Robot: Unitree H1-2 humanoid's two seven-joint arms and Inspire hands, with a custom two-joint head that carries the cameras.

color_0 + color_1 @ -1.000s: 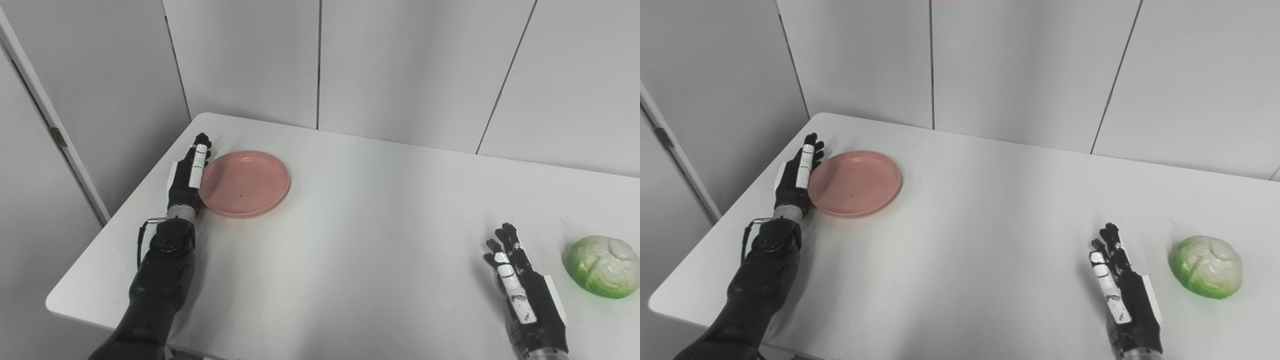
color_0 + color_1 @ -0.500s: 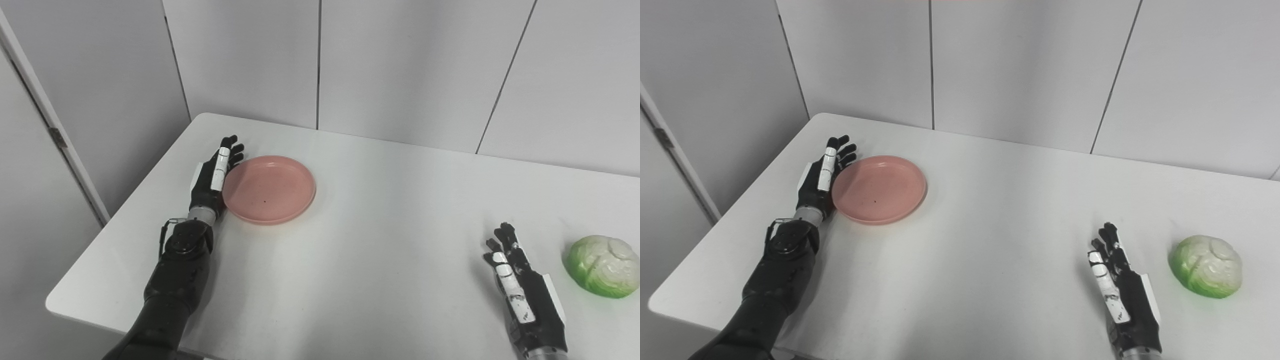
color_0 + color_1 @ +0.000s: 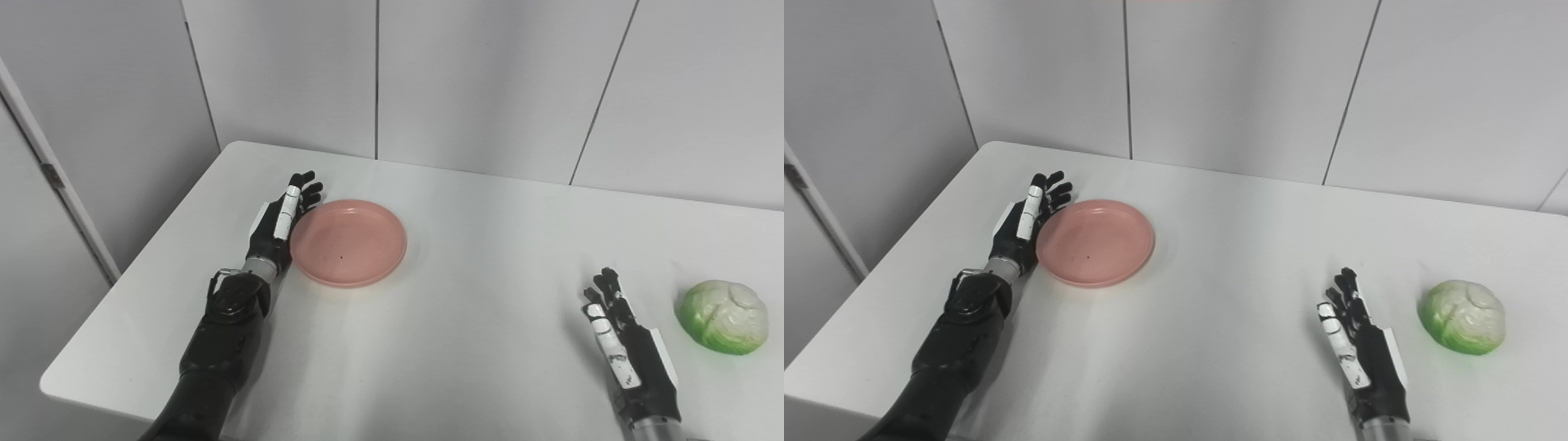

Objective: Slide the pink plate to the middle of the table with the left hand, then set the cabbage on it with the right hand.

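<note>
The left robot hand (image 3: 277,223) stands edge-on to the bench (image 3: 465,343), fingers spread and holding nothing, flat against the left rim of the pink plate (image 3: 348,241); to push well, I judge, keep the palm low and square to the rim so the plate slides rightward without spinning; the right robot hand (image 3: 631,361) waits open and empty near the cabbage (image 3: 723,316); since a second ago plate and left hand have travelled right, and the camera shifted slightly.

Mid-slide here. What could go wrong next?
1. The left hand only presses open against the plate rim, with no grip, so the plate may spin or slip off.
2. The plate sits left of the table middle; stopping now leaves it short.
3. The round cabbage beside the open right hand may roll.
</note>
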